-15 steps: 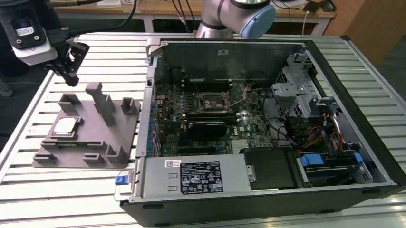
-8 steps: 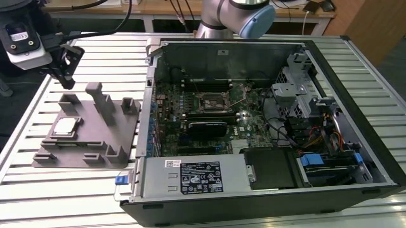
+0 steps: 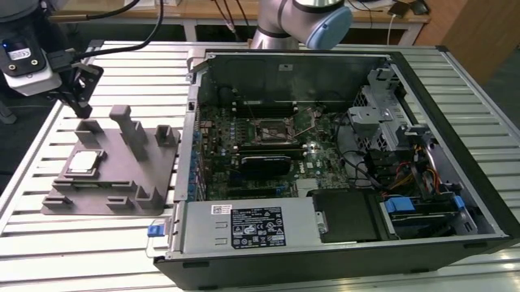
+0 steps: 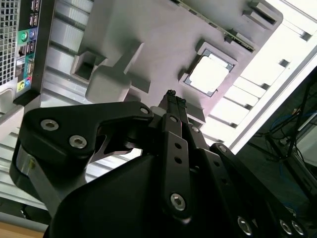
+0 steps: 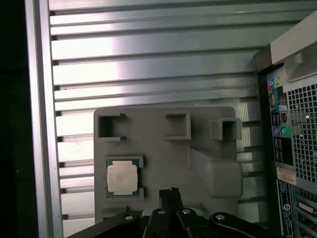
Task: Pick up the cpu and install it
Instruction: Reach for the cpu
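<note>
Hovering near cpu [image 5: 123,178] on grey fixture [image 5: 148,129] with gripper [image 5: 171,191] pinched closed, empty. Judged light, stiff, thin, slick-topped, fragile: grip 2 opposite edges.

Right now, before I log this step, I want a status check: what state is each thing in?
chip: lying flat in its recess on the grey block, not picked up.
hand: shut, empty, hovering over the grey block, apart from the chip.
grey block: flat on the table.
computer case: on its side, panel off, board exposed.
socket: on the board; latch state cannot tell.
</note>
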`<state>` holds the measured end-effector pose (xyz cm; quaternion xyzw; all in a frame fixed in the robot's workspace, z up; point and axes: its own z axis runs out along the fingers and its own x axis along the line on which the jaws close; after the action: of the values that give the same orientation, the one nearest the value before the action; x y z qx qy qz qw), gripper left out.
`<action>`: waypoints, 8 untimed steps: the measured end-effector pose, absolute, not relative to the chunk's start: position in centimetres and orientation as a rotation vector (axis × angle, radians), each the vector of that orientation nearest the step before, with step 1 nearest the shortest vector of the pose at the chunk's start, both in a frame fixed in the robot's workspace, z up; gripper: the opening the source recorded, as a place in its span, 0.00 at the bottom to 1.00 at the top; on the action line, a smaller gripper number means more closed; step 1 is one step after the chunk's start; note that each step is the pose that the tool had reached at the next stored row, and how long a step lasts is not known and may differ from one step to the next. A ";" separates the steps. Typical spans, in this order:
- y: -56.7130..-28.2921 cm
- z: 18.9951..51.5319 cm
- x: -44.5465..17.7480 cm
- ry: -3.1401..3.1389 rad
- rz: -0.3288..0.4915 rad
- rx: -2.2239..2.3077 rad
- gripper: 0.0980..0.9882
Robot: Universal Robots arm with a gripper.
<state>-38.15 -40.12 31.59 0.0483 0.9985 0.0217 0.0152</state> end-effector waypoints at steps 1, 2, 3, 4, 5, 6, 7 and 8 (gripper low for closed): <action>-40.1 31.5 -38.3 3.107 0.068 0.150 0.01; -40.1 31.4 -38.4 3.107 0.068 0.150 0.01; -40.1 31.3 -38.5 3.107 0.068 0.150 0.01; -40.1 31.2 -38.6 3.107 0.068 0.150 0.01; -40.1 31.1 -38.7 3.107 0.068 0.150 0.01; -40.1 31.1 -38.7 3.107 0.068 0.150 0.01; -40.1 31.0 -38.8 3.107 0.068 0.150 0.01; -40.1 31.0 -38.9 3.107 0.068 0.150 0.01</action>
<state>-38.92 -40.14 30.97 0.0483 0.9985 0.0218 0.0152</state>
